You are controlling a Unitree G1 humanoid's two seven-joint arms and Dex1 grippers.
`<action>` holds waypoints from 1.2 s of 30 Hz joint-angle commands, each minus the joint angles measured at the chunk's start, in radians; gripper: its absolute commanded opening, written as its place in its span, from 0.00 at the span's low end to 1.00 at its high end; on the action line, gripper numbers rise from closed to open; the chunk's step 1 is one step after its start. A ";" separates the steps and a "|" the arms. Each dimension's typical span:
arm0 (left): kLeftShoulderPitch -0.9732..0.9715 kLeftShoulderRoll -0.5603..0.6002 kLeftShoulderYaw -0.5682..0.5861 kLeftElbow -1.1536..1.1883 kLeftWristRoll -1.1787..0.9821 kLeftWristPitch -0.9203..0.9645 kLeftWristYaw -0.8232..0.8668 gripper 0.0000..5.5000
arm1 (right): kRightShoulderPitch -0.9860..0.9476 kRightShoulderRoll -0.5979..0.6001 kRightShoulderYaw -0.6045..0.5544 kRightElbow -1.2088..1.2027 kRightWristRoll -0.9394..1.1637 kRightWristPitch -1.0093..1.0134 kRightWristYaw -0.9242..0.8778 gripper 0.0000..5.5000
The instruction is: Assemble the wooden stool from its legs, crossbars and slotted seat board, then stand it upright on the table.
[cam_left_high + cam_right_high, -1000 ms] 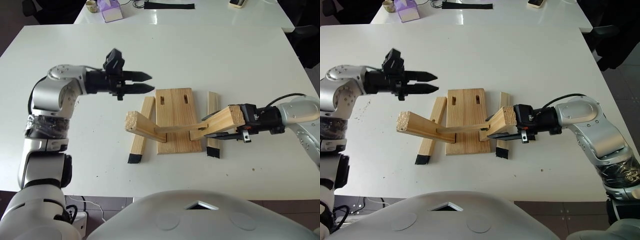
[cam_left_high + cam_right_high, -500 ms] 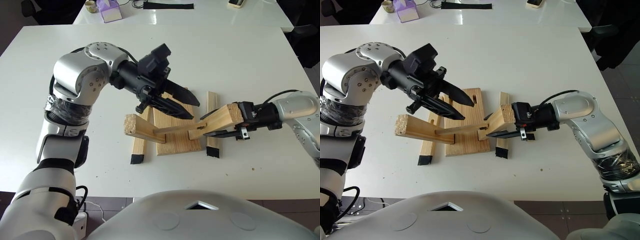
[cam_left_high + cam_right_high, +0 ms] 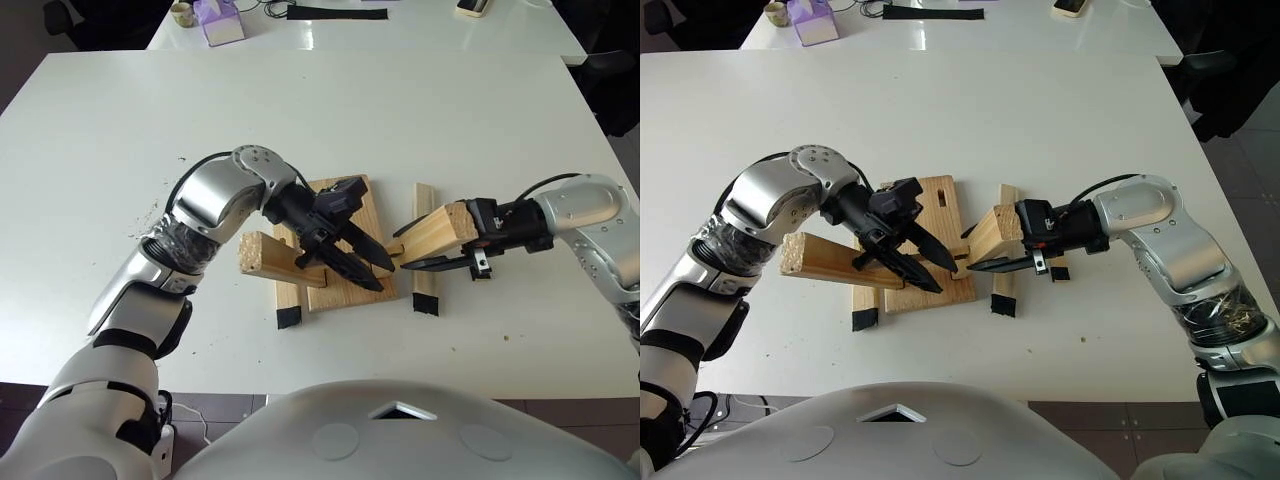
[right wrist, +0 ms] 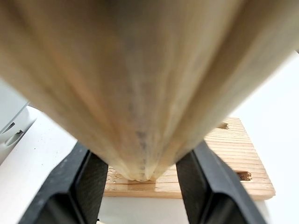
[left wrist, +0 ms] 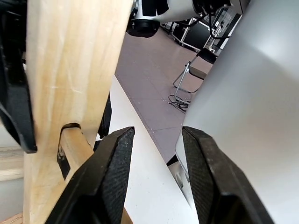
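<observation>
The right pincer point(image 3: 415, 250) is clenched on a wooden leg point(image 3: 440, 228), holding it above the counter point(image 3: 480, 110) at 3 o'clock of the seat board point(image 3: 950, 225). A crossbar point(image 5: 74, 144) joins it to a second leg point(image 3: 262, 258) at 9 o'clock. The left pincer point(image 5: 157, 131) hangs released over the board, with nothing between its fingers. A loose leg point(image 3: 288, 300) lies flat at the board's 9 o'clock, and another loose leg point(image 3: 427, 285) at its 3 o'clock.
</observation>
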 commanded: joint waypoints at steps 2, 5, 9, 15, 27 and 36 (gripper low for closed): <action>-0.080 -0.065 0.233 0.023 -0.107 0.113 0.195 0.35 | 0.051 -0.020 0.099 0.049 -0.180 0.044 0.001 0.37; -0.212 -0.053 0.464 0.082 -0.201 0.099 0.297 0.35 | 0.057 -0.021 0.093 0.047 -0.179 0.044 -0.011 0.37; -0.172 0.109 0.530 0.085 -0.052 -0.059 0.307 0.35 | 0.066 -0.021 0.083 0.038 -0.173 0.047 -0.029 0.37; 0.277 0.405 0.555 -0.004 0.187 -0.374 0.178 0.35 | 0.138 -0.077 -0.001 -0.011 -0.128 0.064 -0.061 0.37; 0.821 0.375 0.625 -0.371 0.172 -0.497 0.257 0.48 | 0.186 -0.130 -0.086 -0.028 -0.096 0.080 -0.042 0.37; 0.744 0.340 0.528 -0.531 0.085 -0.407 0.319 0.48 | 0.099 -0.106 -0.023 -0.001 -0.119 0.085 0.001 0.37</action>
